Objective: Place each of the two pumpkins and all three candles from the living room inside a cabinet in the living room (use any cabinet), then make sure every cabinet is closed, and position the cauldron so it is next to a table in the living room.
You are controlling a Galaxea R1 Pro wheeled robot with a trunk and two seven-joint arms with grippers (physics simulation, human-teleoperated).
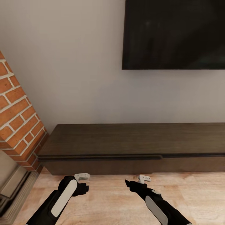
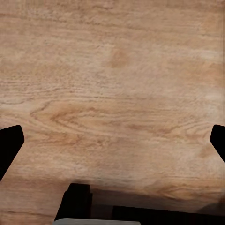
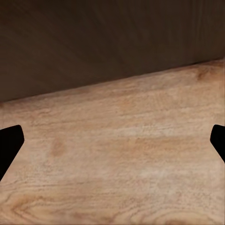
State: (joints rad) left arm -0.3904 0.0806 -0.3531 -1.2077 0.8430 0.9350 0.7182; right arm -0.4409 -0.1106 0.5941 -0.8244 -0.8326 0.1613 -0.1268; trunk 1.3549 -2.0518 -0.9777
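The long low dark-brown cabinet (image 1: 134,147) stands against the wall straight ahead, and its fronts look shut. A dark seam runs under its top along the left half. My left gripper (image 1: 80,185) hangs open over the wood floor a little short of the cabinet's left part, with nothing between its fingertips (image 2: 10,145). My right gripper (image 1: 137,185) is open and empty too, low in front of the cabinet's middle; the cabinet front (image 3: 103,42) lies just beyond it. The pumpkins, candles, cauldron and table are out of view.
A red brick fireplace surround (image 1: 17,122) juts out at the left, touching the cabinet's left end. A large black TV (image 1: 175,34) hangs on the wall above the cabinet. Light wood floor (image 1: 109,200) lies between me and the cabinet.
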